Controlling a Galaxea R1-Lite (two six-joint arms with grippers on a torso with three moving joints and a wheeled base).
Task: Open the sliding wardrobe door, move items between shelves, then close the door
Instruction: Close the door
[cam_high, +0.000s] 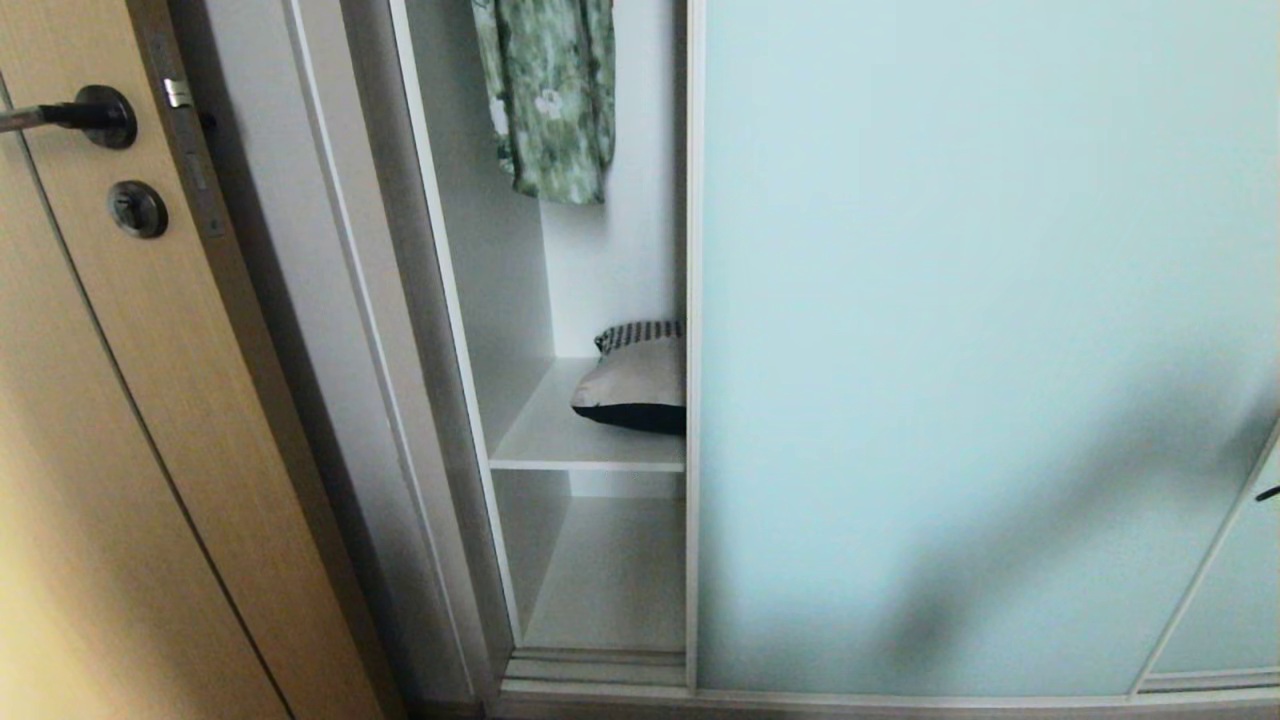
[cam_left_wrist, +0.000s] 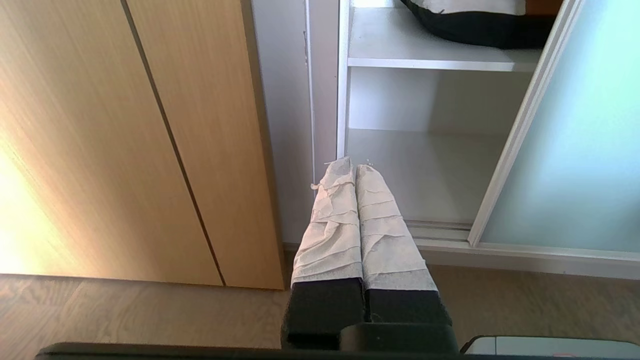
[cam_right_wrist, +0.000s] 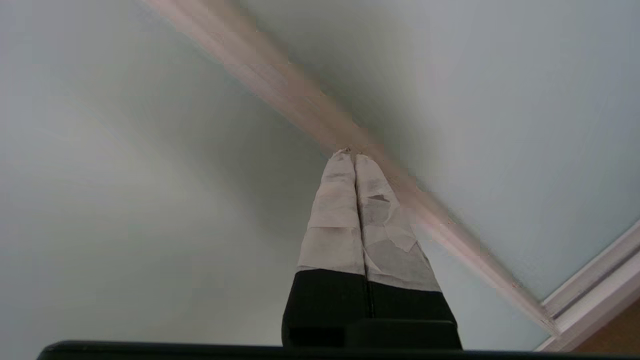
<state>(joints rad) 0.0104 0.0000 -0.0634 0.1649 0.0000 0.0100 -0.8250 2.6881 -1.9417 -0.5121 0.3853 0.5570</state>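
Right end effector (cam_right_wrist: 354, 156) clenched on nothing, taped fingertips together at the thin silver frame strip of the sliding wardrobe door (cam_right_wrist: 500, 90), frosted glass on both sides of the tips. Left end effector (cam_left_wrist: 355, 166) likewise clenched and empty, parked low, pointing toward the bare bottom shelf (cam_left_wrist: 430, 170) beyond its tips, tan wooden door (cam_left_wrist: 125, 125) off to one side. Door only partly slid open, judging by the narrow gap in the head view. Items (cam_high: 635, 378), a soft folded bundle, lying on the upper shelf (cam_high: 590, 440), above and beyond the left end effector, half hidden behind the door's edge. Green floral garment (cam_high: 550, 100) hanging higher up. Still to do: finishing the opening, moving the bundle between shelves, closing.
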